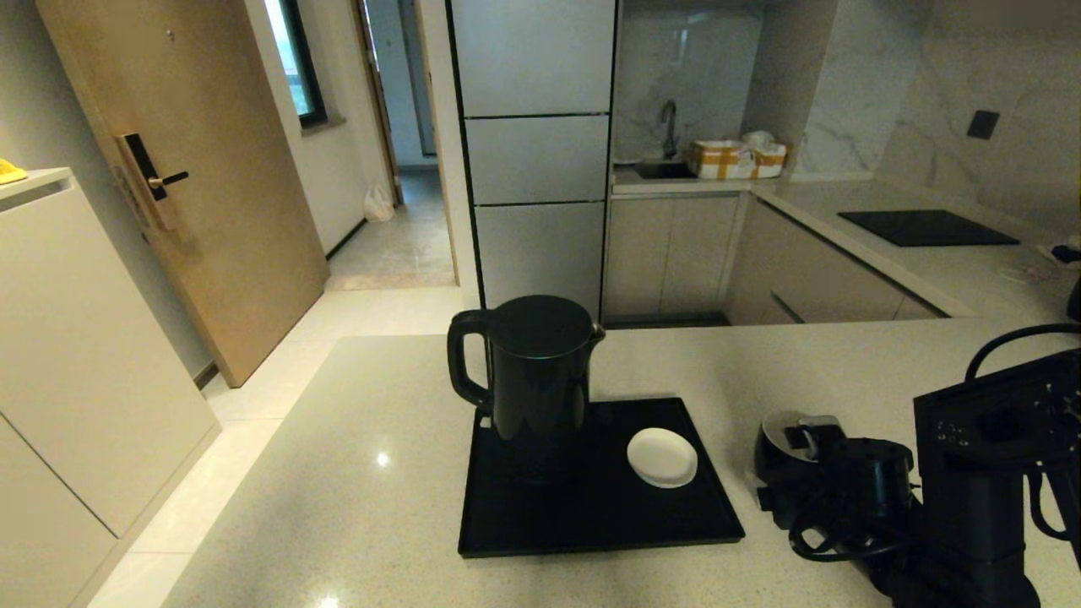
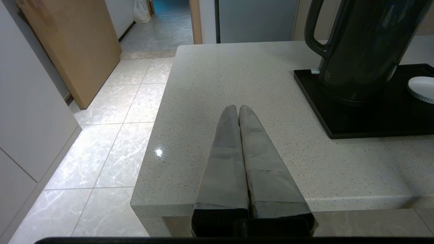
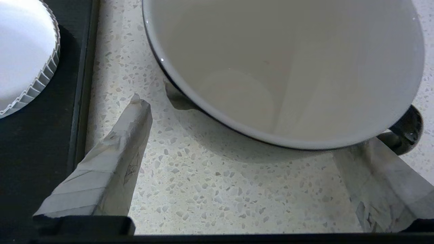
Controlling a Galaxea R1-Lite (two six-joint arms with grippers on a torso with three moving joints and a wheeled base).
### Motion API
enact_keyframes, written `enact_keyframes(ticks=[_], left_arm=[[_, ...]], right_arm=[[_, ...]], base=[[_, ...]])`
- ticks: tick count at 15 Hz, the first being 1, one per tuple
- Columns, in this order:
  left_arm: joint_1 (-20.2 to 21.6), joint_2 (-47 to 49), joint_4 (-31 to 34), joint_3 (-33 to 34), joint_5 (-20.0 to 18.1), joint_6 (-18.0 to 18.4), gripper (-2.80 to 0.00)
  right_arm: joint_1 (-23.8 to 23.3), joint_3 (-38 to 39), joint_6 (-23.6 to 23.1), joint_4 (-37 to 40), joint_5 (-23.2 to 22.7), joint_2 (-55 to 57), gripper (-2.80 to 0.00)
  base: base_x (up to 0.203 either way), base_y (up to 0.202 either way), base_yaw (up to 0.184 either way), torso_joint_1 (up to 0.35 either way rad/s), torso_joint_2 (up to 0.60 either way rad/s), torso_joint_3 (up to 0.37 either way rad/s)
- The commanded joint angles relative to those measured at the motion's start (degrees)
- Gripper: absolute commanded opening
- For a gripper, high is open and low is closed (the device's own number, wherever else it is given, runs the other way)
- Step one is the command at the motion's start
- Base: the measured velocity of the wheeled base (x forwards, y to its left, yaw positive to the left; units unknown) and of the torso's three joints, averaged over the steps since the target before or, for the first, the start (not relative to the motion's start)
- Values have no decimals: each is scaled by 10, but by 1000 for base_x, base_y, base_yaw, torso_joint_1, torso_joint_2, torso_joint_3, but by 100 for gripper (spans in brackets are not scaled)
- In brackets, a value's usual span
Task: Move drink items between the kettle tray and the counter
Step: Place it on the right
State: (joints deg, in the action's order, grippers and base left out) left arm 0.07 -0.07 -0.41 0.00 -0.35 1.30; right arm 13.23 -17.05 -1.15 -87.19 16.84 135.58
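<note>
Reaching down with fingers spread wide, the right gripper (image 3: 257, 142) straddles the cup (image 3: 284, 67) on the counter (image 3: 210, 189) just beside the tray's (image 1: 591, 523) right edge — not yet gripped. Kettle (image 1: 536, 380) sits at the tray's far-left corner; left gripper (image 2: 239, 112) closed, parked.

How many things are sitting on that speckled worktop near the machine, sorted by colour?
Black: 3: tall matte black kettle, flat rectangular black tray, black cup with white inside
White: 1: small round white saucer
Total: 4
</note>
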Motion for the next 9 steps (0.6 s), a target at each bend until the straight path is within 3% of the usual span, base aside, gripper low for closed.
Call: enact_keyframes(ticks=[1, 4, 9], left_arm=[[0, 1, 0, 0, 0, 0, -280], [0, 1, 0, 0, 0, 0, -280], [0, 1, 0, 0, 0, 0, -280]], right_arm=[[1, 11, 3, -5, 7, -1, 0], [7, 18, 11, -5, 12, 0, 0], [46, 12, 23, -5, 75, 9, 0]], base=[[0, 0, 0, 0, 0, 0], [0, 0, 0, 0, 0, 0], [0, 0, 0, 0, 0, 0]])
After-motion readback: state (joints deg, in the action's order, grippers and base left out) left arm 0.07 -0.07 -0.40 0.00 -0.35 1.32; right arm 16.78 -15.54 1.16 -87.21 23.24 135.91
